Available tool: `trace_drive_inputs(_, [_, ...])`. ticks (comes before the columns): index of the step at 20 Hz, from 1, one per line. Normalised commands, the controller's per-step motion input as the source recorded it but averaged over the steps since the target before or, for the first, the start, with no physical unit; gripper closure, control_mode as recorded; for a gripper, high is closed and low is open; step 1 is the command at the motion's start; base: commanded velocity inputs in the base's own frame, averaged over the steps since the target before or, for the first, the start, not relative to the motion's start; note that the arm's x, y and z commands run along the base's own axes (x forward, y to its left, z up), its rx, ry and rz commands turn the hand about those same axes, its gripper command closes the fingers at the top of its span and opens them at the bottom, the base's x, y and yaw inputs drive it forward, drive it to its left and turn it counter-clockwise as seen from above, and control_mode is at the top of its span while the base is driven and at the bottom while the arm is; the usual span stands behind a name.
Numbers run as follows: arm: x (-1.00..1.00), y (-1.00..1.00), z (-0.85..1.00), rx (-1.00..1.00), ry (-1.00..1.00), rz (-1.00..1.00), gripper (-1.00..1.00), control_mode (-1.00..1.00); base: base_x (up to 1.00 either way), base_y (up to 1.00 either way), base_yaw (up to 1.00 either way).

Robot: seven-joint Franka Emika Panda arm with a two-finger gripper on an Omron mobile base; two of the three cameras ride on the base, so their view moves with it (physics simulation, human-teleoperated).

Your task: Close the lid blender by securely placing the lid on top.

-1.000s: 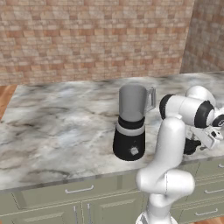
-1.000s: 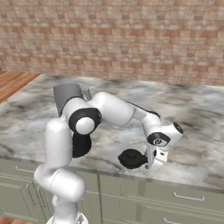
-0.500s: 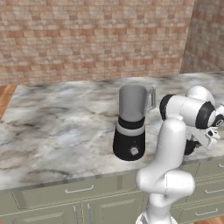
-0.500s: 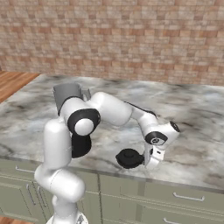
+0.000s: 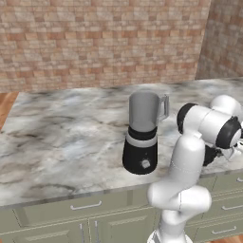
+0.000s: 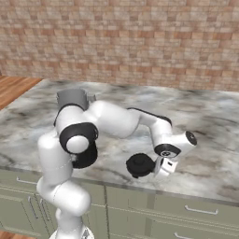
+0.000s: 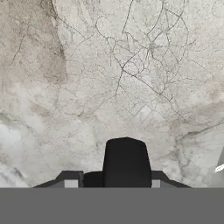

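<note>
The blender (image 5: 142,135), a grey open-topped jar with a side handle on a black base, stands near the counter's front edge. In the right base view the blender (image 6: 73,98) is partly hidden behind my arm. The lid (image 6: 139,165), black and round, is low over the counter near the front edge, to the right of the blender. My gripper (image 6: 152,167) is at the lid's right side, shut on it. In the hand view a black part of the lid (image 7: 126,160) stands between my finger tips, with the gripper (image 7: 113,180) looking down at the marble.
The marble counter (image 5: 66,137) stretches left and back to a brick wall (image 5: 104,42). Cabinet drawers (image 5: 85,207) run below the front edge. My own arm arches between the blender and the lid.
The jaws have closed in on the lid since a second ago. The hand has shifted slightly left with it. The blender has not moved.
</note>
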Motion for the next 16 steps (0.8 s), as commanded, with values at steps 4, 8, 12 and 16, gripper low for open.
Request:
trace_drive_inputs(4, [-0.04,-0.08,0.84,0.0,-0.17,-0.18,1.0,-1.0,0.0,0.0,0.0])
trace_drive_inputs(8, [0.0,0.0,0.98,0.0,-0.14,-0.17,1.0,-1.0,0.0,0.0,0.0])
trace_drive_inputs(12, [0.02,0.06,0.48,0.0,-0.06,-0.11,1.0,-1.0,0.0,0.0,0.0])
trace_drive_inputs(16, [-0.08,-0.08,0.06,0.0,-0.08,-0.02,1.0,-1.0,0.0,0.0,0.0])
